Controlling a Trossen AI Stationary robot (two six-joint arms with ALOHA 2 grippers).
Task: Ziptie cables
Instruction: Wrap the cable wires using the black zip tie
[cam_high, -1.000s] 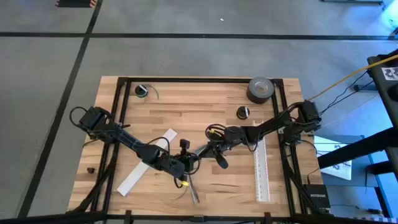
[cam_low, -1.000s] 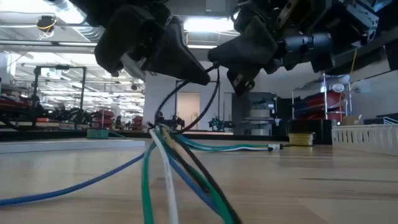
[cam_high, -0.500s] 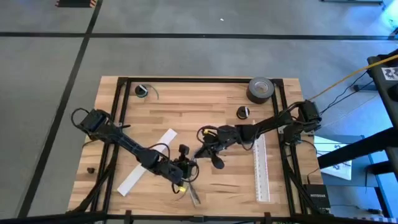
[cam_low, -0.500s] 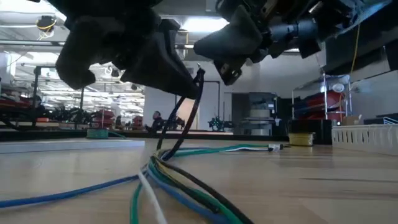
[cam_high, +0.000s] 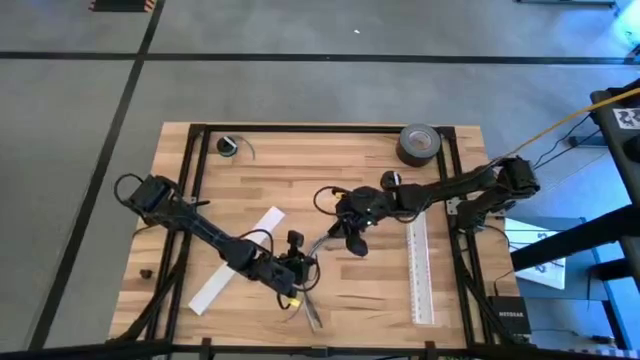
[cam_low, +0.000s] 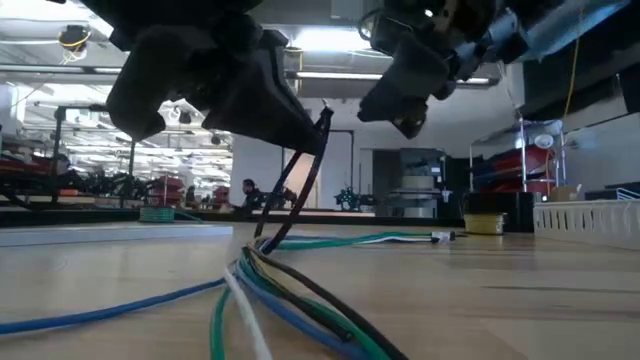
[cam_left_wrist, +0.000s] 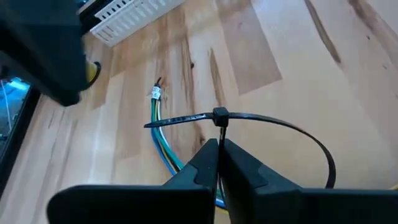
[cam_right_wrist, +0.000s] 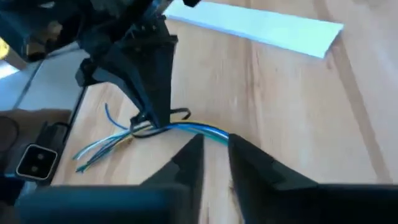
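Black thin plastic ziptie (cam_left_wrist: 261, 121) is already looped around the bundle of thin blue, green and white wires (cam_right_wrist: 186, 129), head threaded. Left gripper (cam_left_wrist: 217, 149) is pinched closed on the strap just below the head, probably holding the loop steady. Right gripper (cam_right_wrist: 214, 152) hangs just beyond the bundle, fingers a narrow gap apart, holding nothing. Bundle lies on the wood table (cam_high: 300, 170) under the left gripper.

Cables (cam_low: 290, 300) — near ends cut off
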